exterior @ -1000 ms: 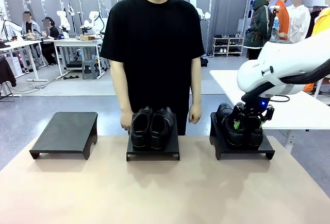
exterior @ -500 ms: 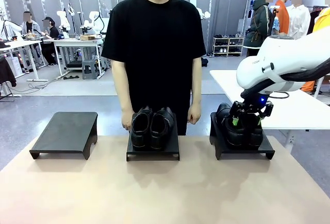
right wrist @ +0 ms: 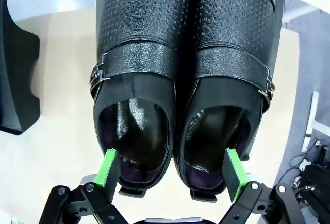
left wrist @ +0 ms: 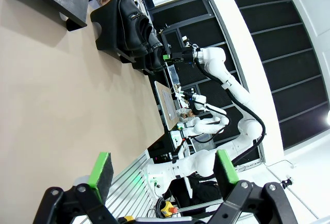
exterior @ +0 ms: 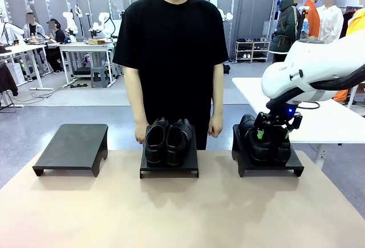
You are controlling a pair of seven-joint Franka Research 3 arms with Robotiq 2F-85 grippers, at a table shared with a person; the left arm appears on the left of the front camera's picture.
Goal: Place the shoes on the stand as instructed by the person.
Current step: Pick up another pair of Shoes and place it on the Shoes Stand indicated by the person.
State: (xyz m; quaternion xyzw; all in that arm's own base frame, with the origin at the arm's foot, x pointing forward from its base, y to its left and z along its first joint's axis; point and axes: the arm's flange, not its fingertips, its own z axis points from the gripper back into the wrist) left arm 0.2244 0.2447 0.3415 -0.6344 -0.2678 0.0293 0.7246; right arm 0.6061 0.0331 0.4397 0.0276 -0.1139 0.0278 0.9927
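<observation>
- Since a second ago: right tool [exterior: 272, 135] has lifted slightly off the buckle pair; the person [exterior: 175, 48] has shifted a touch; shoes and stands haven't moved.
- Buckle-strap pair [exterior: 263, 141]: glossy black, on the right stand [exterior: 268, 165] near the worktop's far right corner.
- Plain pair [exterior: 168, 139]: glossy black, rounded toes, side by side on the middle stand [exterior: 169, 168] at the far edge, centre.
- Left stand [exterior: 73, 148] sits near the far left corner.
- Right wrist view adds detail: the buckle-strap pair [right wrist: 185, 80] has a textured upper, a smooth strap, metal buckles on the outer sides, and heel openings facing the camera. Green pads [right wrist: 108, 167] sit at both heels, apparently not touching the leather.
- Left wrist view: left tool [left wrist: 162, 170] with jaws fully spread, holding nothing, above bare worktop [left wrist: 56, 110] on the robot's side; the plain pair [left wrist: 135, 31] is well away.
- Right arm [exterior: 311, 74] comes in from the right edge, tool pointing down over the buckle pair, jaws wide, gripping nothing.
- Person stands at the far edge, arms down, hands [exterior: 215, 126] hanging either side of the middle stand.
</observation>
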